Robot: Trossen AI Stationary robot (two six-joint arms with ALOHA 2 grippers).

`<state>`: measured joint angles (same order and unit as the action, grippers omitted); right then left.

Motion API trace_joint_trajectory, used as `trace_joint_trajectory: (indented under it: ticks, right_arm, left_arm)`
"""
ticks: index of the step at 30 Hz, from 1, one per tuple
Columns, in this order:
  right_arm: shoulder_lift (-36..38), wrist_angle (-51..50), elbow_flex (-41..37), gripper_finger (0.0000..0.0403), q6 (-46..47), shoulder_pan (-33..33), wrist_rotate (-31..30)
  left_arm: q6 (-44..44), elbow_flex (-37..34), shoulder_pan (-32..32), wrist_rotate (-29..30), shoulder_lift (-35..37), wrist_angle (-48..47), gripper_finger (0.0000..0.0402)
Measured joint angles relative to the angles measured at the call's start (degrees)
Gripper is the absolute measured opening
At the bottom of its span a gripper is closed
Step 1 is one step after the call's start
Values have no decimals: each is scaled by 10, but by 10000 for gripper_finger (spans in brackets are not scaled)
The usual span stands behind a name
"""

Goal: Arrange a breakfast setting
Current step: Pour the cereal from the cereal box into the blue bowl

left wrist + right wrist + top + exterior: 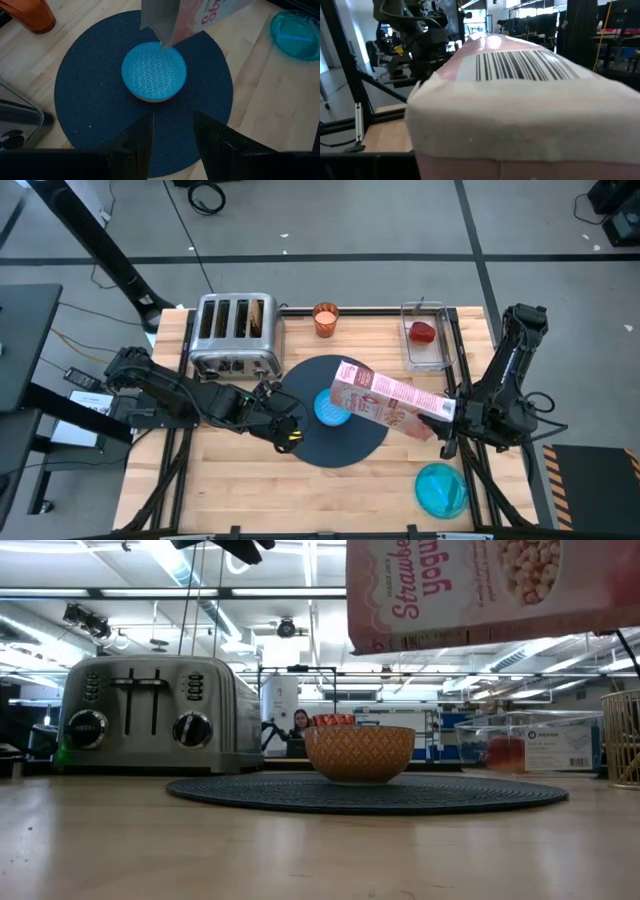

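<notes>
A small blue cereal bowl (pixel 328 409) stands in the middle of the dark-blue round mat (pixel 300 442); in the low view the bowl (pixel 358 753) looks orange outside. My right gripper (pixel 447 418) is shut on a pink cereal box (pixel 388 399), whose open end (pixel 167 22) hangs over the bowl (pixel 154 71). My left gripper (pixel 172 132) is open and empty above the mat's left part (pixel 90 105). The orange cup (pixel 325 318) stands at the far edge. The red fruit (pixel 424 333) lies in a clear container. The teal plate (pixel 441 488) lies near right. I see no spoon. My right gripper holds the cereal box by its closed bottom end (pixel 436 410), coming from the table's right side. The box itself hides the fingers in the right wrist view (pixel 520 100). The box is lifted clear and slants, its open end toward the bowl.
A chrome toaster (pixel 235 332) stands at the far left, close to the left arm. The clear container (pixel 428 340) stands far right. Bare wood lies along the near edge (pixel 260 500). A person shows in the room behind the table (pixel 299 725).
</notes>
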<state>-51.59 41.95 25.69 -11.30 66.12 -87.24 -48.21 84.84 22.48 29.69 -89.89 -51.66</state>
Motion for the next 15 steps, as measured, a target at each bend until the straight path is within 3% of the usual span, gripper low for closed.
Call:
trace_joint_trajectory:
  ticks: [7,15]
  right_arm:
    - [1,-9,11,162,13,-18,22]
    - [11,-206,0,162,242,-89,136]
  left_arm:
    - [3,0,0,0,0,7,144]
    - [8,0,4,-1,0,24,144]
